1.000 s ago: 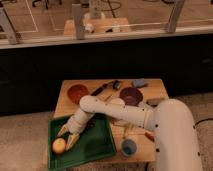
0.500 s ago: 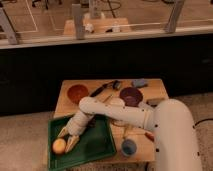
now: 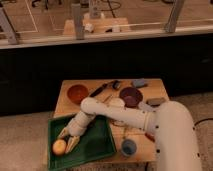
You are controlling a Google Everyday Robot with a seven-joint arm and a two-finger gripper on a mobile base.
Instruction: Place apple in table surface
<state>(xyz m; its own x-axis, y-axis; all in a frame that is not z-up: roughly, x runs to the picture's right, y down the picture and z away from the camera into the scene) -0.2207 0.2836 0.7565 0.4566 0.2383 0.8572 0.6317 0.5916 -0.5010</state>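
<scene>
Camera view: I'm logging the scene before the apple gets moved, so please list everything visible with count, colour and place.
apple: one, yellowish-orange, in the green tray's near-left corner
green tray: one, green, on the table's near-left part
table surface: one, light tan wood, centre of view
orange bowl: one, orange-brown, far-left of table
dark bowl: one, dark purple, far-right of table
black utensil: one, black, between the two bowls
blue-grey item: one, far-right edge of table, cannot tell what it is
blue cup: one, blue, near edge of table, right of tray
gripper: one, pale, inside the tray right beside the apple
robot arm: one, white, reaching leftward across the table
</scene>
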